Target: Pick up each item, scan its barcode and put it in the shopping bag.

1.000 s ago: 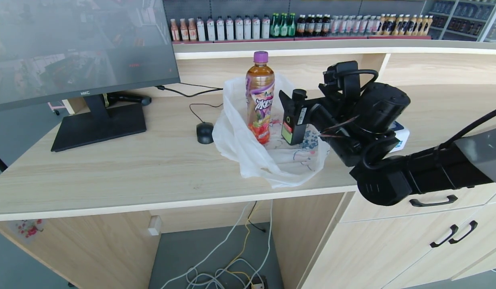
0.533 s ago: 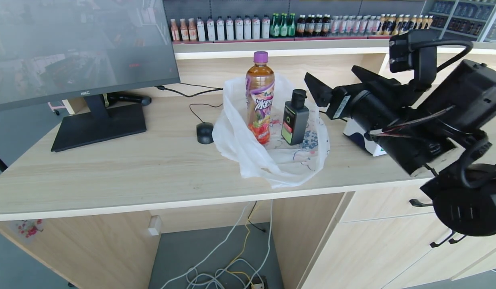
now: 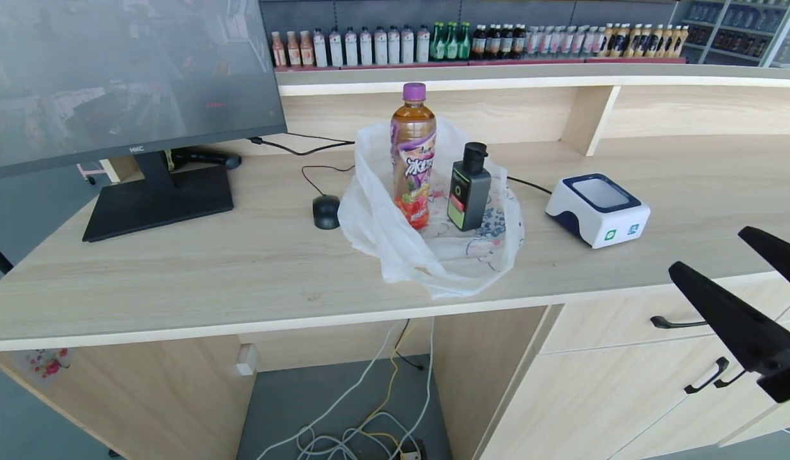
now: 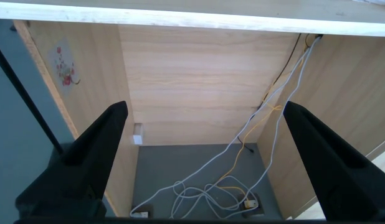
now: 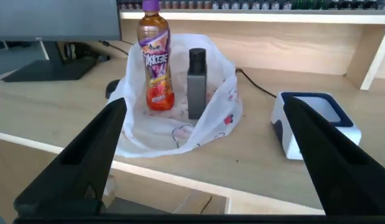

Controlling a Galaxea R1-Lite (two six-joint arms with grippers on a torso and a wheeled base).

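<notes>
Fingers (image 3: 721,306) of the right gripper (image 3: 708,250) spread wide and empty off the table's (image 3: 178,275) front edge, left gripper's (image 4: 205,106) likewise, below table height; upright in the limp, thin shopping bag (image 3: 395,243) near that edge, flat-sided pump bottle (image 3: 469,195) and tall, slick, probably heavy drink bottle (image 3: 413,160), best held mid-body; free room toward the scanner (image 3: 596,209).

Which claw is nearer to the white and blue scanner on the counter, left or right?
Right. The right claw is open in front of the counter, on the side of the scanner. The left claw, also open, is lower, facing the space under the counter.
</notes>
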